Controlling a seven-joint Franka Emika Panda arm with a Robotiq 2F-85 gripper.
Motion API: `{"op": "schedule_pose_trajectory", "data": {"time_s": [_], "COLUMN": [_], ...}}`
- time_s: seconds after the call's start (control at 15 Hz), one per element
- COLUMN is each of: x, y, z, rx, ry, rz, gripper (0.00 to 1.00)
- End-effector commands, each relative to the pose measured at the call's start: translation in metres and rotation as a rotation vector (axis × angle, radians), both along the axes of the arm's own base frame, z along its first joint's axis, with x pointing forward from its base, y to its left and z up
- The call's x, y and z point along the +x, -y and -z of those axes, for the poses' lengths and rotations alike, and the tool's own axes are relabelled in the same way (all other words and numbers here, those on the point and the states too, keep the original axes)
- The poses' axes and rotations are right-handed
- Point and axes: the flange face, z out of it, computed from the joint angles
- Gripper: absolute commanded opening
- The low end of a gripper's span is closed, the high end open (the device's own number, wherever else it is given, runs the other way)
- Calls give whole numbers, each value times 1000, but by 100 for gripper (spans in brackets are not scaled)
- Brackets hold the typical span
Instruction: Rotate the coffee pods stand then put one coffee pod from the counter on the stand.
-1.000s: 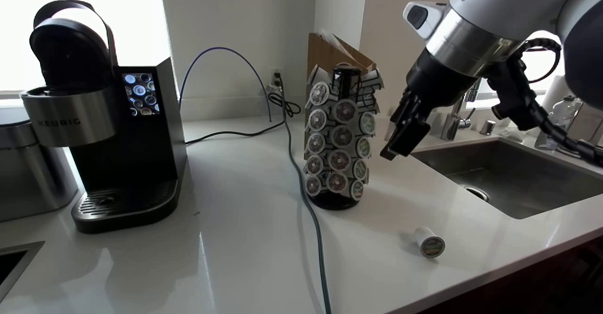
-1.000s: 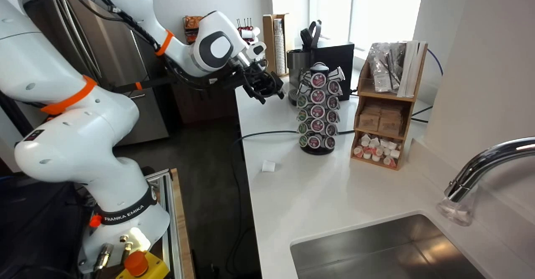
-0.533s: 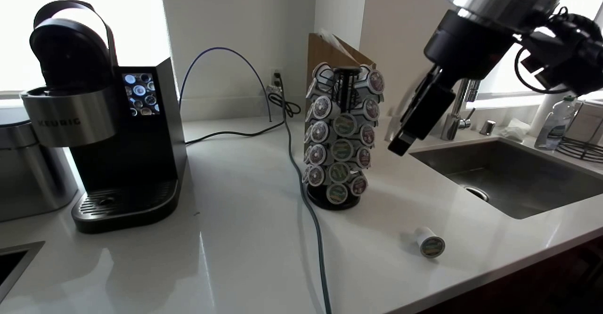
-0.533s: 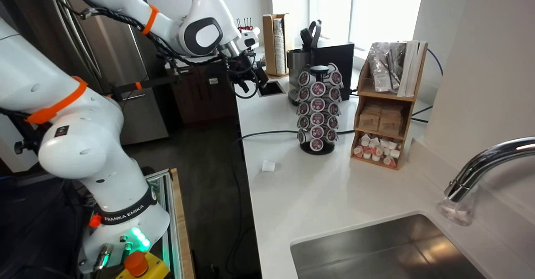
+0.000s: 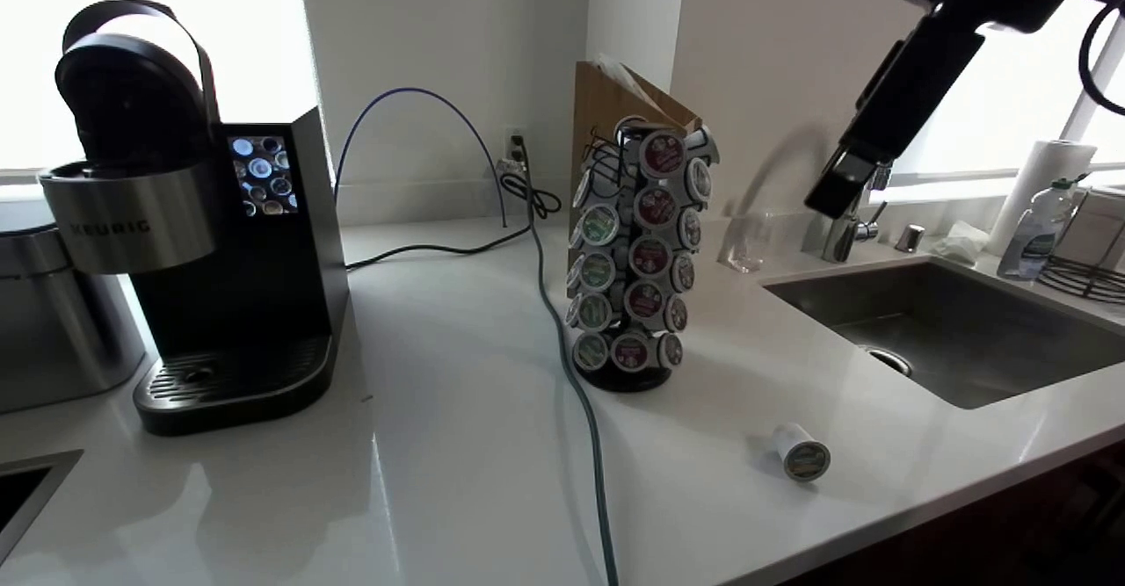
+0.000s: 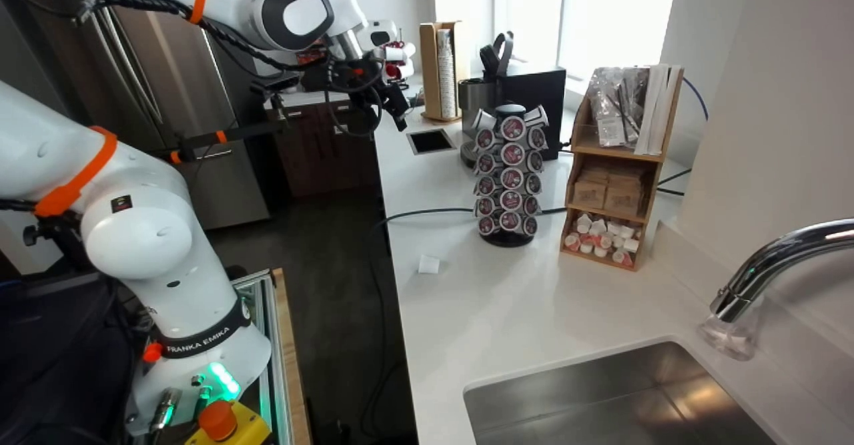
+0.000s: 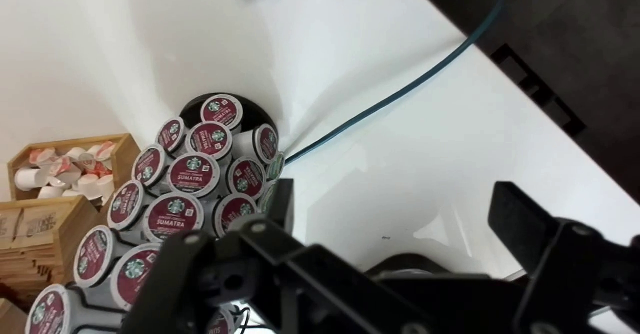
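In an exterior view, a white counter [image 5: 466, 428] stretches broadly between a coffee maker [image 5: 255, 296], lid up, and a steel sink [image 5: 949, 322], with a cable [image 5: 587, 406] crossing near the stand [image 5: 622, 381], which is upright and ringed with racked pods [image 5: 652, 255]. In front of it the pod [image 5: 800, 452] lies on its side toward the counter's front edge, well apart from the claw [image 5: 835, 191], which hangs higher at right; its spread cannot be told here. In an exterior view, the front edge runs above a dark floor [image 6: 320, 265], and a wide stretch of counter separates stand from sink; a wooden caddy [image 6: 617, 156] near the stand carries plastic-wrapped items [image 6: 610, 115] on top, brown packets [image 6: 606, 190] in the middle and small white tubs [image 6: 600, 235] below. The pod lies just in from the edge, on the sink side of the cable, the claw well apart from it at upper left. In the wrist view, counter spreads from stand to edge beneath the cable; tubs fill the caddy's bottom bay, and dark-red lids of racked pods face the claw. Its fingers [image 7: 520, 224] stand wide apart, white counter showing through the gap.
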Motion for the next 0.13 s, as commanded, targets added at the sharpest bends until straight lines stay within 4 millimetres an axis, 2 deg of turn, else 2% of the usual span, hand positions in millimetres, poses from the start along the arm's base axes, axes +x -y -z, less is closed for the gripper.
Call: {"op": "schedule_pose_trajectory", "data": {"time_s": [0.0, 0.07], "x": [-2, -3], "y": [1, 1], "z": [-5, -7], "rx": [5, 9], "ry": [3, 7], "rz": [-1, -2], "gripper": [100, 100]}}
